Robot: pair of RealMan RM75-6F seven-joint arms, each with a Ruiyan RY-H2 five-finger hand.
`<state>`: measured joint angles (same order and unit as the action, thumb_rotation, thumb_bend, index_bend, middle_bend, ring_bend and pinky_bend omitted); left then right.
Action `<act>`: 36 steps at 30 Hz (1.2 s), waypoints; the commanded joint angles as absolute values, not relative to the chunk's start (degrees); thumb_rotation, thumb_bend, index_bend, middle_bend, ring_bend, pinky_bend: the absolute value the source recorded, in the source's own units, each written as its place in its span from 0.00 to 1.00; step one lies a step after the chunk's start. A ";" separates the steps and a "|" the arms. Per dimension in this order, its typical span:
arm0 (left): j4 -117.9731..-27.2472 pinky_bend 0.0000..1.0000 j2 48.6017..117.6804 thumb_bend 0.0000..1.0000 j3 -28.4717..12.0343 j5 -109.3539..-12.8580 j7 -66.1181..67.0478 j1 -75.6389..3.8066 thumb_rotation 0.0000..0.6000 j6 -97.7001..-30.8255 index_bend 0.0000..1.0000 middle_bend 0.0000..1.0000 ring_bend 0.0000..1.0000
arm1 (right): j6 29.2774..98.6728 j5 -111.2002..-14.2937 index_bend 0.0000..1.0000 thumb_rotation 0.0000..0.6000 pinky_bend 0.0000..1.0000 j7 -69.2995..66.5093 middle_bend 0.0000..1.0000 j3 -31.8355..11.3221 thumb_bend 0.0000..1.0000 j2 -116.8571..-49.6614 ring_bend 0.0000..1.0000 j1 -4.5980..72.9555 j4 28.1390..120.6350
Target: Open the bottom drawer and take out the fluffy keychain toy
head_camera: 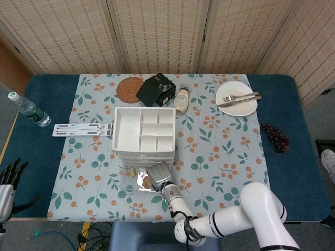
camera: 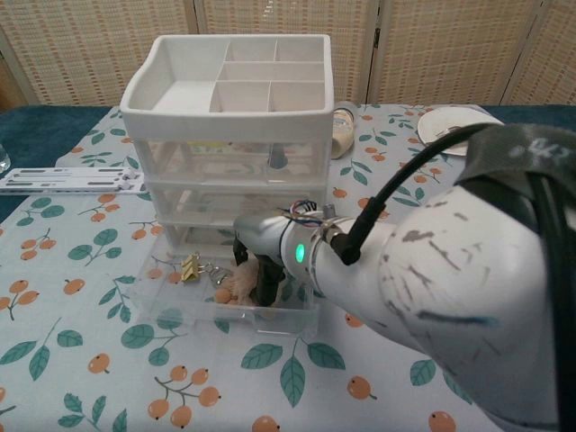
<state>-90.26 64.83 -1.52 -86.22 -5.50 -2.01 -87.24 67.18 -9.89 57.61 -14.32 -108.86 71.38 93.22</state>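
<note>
Bottom drawer (camera: 225, 310) pulled open; fluffy keychain toy (camera: 241, 281) inside, at 3 o'clock of the binder clips (camera: 191, 268); right hand (camera: 261, 270) fingers curled onto it, grip unconfirmed; left hand (head_camera: 7, 180) spread, idle; best to lift straight up, clearing the drawer wall.

The bottom drawer (camera: 225, 310), a clear plastic tray, stands pulled out toward the camera from the foot of the white drawer unit (camera: 229, 135), its front wall well forward of the unit's face. The fluffy keychain toy (camera: 241, 283), a pale peach-cream tuft, lies inside that drawer near its middle, just below the unit's front edge. From the head view the toy (head_camera: 147, 181) shows only partly.
</note>
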 commanded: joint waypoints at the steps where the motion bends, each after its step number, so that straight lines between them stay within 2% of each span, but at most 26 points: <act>1: -90.30 0.12 64.84 0.19 -1.55 -86.23 -5.49 -2.03 1.00 -87.25 0.10 0.00 0.03 | 67.36 -10.31 0.54 1.00 1.00 57.61 0.96 -14.36 0.54 -108.93 1.00 71.13 93.22; 5: -90.44 0.12 64.80 0.19 -1.59 -86.34 -5.41 -2.06 1.00 -87.30 0.10 0.00 0.03 | 67.80 -11.62 0.58 1.00 1.00 57.28 0.97 -14.45 0.57 -108.70 1.00 70.57 93.69; 20: -91.23 0.12 64.62 0.19 -1.70 -86.90 -4.51 -2.38 1.00 -87.38 0.10 0.00 0.03 | 70.86 -20.08 0.60 1.00 1.00 53.66 0.98 -13.69 0.58 -103.49 1.00 66.39 102.58; 27: -91.67 0.11 64.61 0.19 -1.70 -86.98 -3.88 -2.64 1.00 -87.06 0.10 0.00 0.03 | 71.90 -23.90 0.60 1.00 1.00 51.36 0.98 -10.90 0.58 -99.19 1.00 63.04 108.72; 36: -92.29 0.12 64.68 0.19 -1.83 -87.29 -3.11 -3.12 1.00 -86.82 0.10 0.00 0.03 | 74.17 -33.19 0.60 1.00 1.00 46.18 0.98 -4.24 0.58 -92.81 1.00 56.40 116.12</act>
<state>-92.27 64.68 -1.82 -87.27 -3.13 -3.09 -86.84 73.36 -31.21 47.48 -5.92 -94.47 58.05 114.39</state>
